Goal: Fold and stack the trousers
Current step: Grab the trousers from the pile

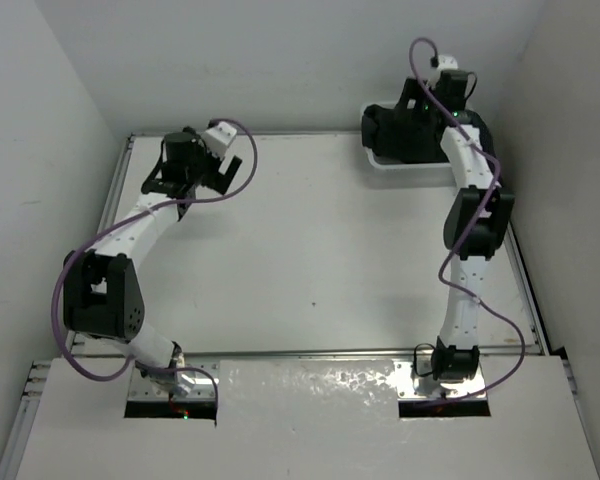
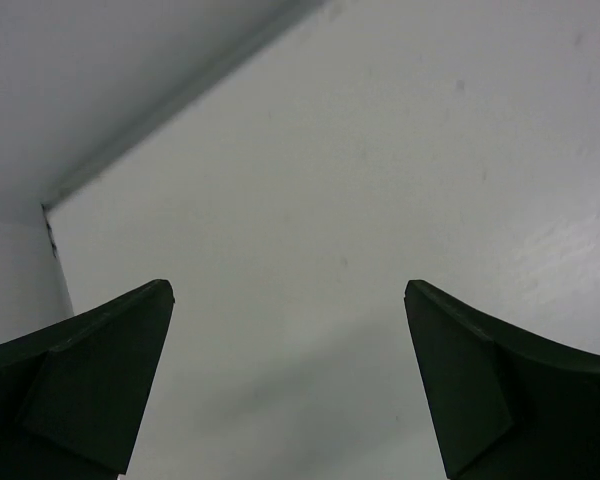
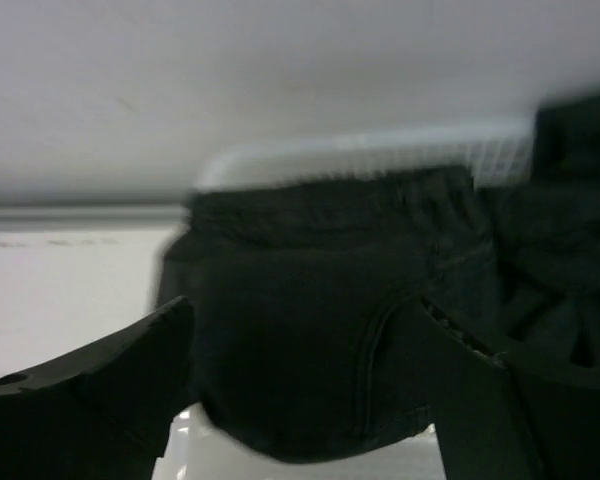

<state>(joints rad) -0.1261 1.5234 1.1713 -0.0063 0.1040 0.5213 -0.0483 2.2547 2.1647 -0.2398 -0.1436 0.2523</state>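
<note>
We saw the left gripper (image 2: 288,295) spread wide, holding nothing, over the table (image 1: 330,260) at ten o'clock, arm bent. At one o'clock the right gripper (image 3: 305,310) gaped too, arm outstretched, facing the trousers (image 3: 280,270) heaped in the basket (image 3: 360,152).

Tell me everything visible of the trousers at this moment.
The trousers are black, soft fabric, bunched in a heap inside the white mesh basket at the far right corner of the table. A banded upper edge and a curved seam show; legs cannot be told apart. The open right gripper sits just before them; contact cannot be told.
</note>
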